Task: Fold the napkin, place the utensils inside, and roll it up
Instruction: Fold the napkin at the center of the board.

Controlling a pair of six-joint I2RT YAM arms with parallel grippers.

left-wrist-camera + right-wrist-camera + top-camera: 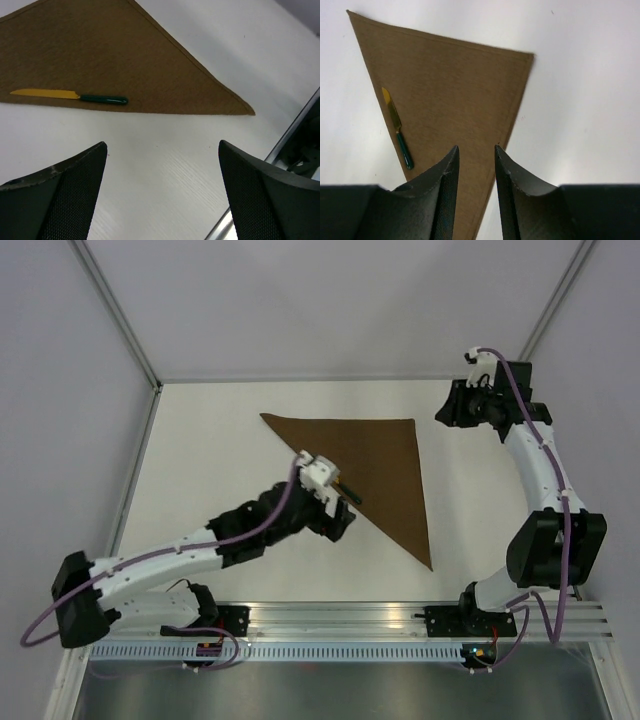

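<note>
The white tabletop (220, 440) carried the napkin (385, 455), which lay flat at upper centre of the top view, folded to a triangle. Its long folded edge ran from upper left to lower right, and its square corner pointed to the upper right.

The left hand (162, 144) hovered over bare tabletop just beside that long edge, fingers spread wide and gripping nothing. The right hand (476, 147) hung at the upper right of the top view, near the napkin's right edge but off the cloth. Its fingers showed only a narrow gap, with nothing between them.

The utensil (70, 95) rested on the napkin just inside the long edge and parallel to it. Its yellow blade (45, 93) pointed away from its dark handle (102, 99).

Folding and placing appeared complete; rolling appeared to be the step in hand. It would be done well by pinching both cloth layers at the long edge on either side of the utensil. The edge would then be turned over the utensil and rolled evenly toward the square corner, so the utensil neither slid out nor skewed.
</note>
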